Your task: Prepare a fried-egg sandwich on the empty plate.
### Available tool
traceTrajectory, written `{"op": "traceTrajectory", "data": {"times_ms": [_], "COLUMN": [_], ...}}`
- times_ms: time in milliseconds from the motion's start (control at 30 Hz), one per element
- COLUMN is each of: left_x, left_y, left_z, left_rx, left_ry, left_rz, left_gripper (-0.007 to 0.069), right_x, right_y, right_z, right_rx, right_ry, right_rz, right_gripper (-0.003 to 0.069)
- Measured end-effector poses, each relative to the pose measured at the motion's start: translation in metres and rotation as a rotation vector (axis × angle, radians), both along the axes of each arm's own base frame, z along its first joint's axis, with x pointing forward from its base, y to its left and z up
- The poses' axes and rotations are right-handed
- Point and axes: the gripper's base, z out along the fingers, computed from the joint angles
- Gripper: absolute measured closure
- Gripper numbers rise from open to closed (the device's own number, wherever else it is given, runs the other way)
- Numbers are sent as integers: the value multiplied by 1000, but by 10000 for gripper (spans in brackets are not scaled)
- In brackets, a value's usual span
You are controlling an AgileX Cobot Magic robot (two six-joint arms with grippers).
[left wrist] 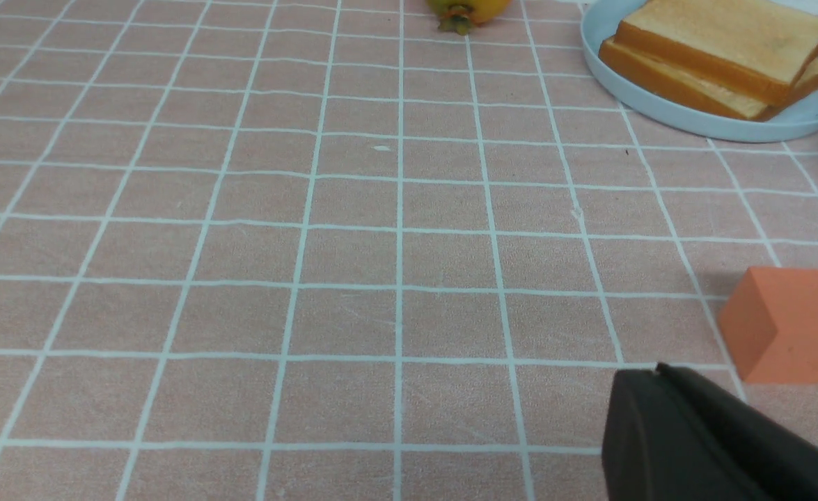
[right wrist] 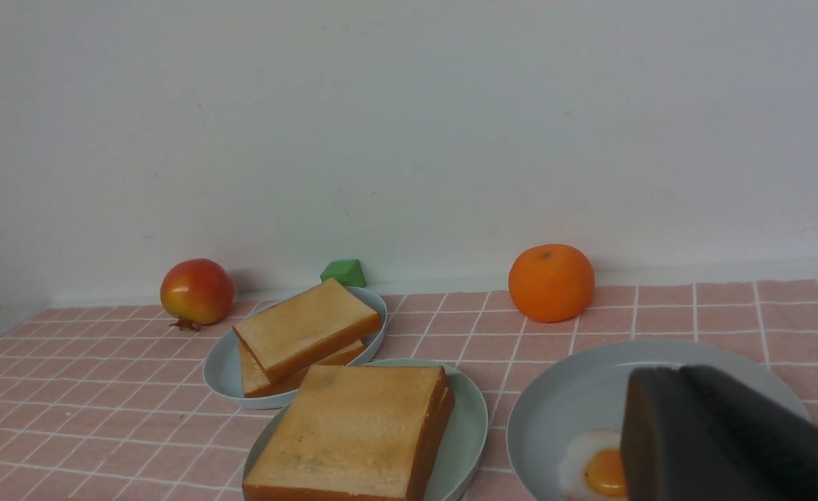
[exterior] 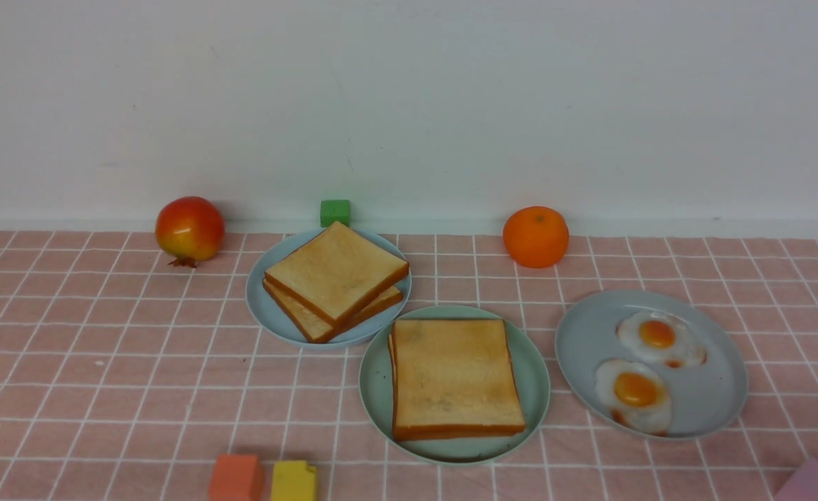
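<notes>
Sandwich stacked on the mint-green plate (exterior: 534, 390)
Our left hand (left wrist: 715, 445) is closed, right hand (right wrist: 729, 445) unclear; a careless sweep could skew the top toast (exterior: 456, 372).

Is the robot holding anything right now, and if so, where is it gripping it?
Nothing. The left gripper hangs shut over bare cloth, and the right gripper has nothing in it either.

Neither arm visible in the front view. Left gripper (left wrist: 722, 438) showing only as a dark finger edge in its wrist view, closed, holding nothing. Right gripper (right wrist: 736, 438) likewise a dark bulk, jaw gap unreadable.
</notes>
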Motion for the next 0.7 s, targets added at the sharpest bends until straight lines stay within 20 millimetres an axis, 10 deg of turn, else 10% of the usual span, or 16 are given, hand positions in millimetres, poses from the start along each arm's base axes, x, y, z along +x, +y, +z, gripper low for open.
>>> {"op": "traceTrajectory", "data": {"times_ms": [700], "left_x": [0], "left_y": [0], "left_z": [0], "left_rx": [0], "left_ry": [-2], "left_rz": [-1], "left_gripper": [568], "right_x": [0], "right_y": [0], "right_z": [0], "right_rx": [-1], "right_ry": [3], "right_rz": [0], "right_gripper": [573]}}
